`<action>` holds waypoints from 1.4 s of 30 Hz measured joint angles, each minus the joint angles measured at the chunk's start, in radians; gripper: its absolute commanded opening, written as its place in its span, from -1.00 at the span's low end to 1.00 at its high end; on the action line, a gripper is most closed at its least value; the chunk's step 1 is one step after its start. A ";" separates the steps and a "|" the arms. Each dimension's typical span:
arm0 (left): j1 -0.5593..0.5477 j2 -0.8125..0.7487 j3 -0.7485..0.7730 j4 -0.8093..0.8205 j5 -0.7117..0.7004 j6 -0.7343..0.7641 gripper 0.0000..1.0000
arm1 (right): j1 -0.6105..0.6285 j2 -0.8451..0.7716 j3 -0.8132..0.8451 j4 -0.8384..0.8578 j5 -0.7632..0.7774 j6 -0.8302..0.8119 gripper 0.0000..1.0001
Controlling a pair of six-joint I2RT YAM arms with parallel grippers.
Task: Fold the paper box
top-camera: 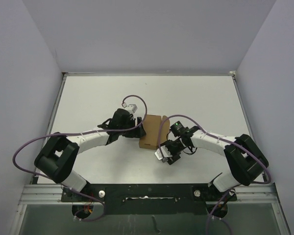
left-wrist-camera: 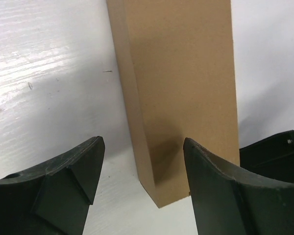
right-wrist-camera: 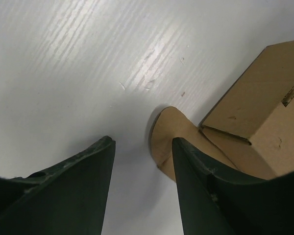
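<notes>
Paper box (top-camera: 151,131): near the middle of the white table (top-camera: 88,98), between the two grippers; brown, partly formed.
Left gripper (left-wrist-camera: 143,144): at the box's 9 o'clock in the top view; fingers spread, clamping nothing.
Box from left wrist: tall narrow face rising toward 12 o'clock, its near corner set between the fingertips, close to the 3 o'clock finger, clear gap to the 9 o'clock one.
Right gripper (right-wrist-camera: 142,140): at the box's 4 o'clock in the top view; fingers apart, holding nothing.
Box from right wrist: body at 2 o'clock; rounded flap (right-wrist-camera: 164,132) jutting out between the fingertips, beside the 3 o'clock finger.
</notes>
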 measured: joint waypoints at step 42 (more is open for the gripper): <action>0.058 0.103 0.022 0.060 0.106 -0.014 0.13 | -0.017 -0.042 0.000 0.216 0.135 0.317 -0.85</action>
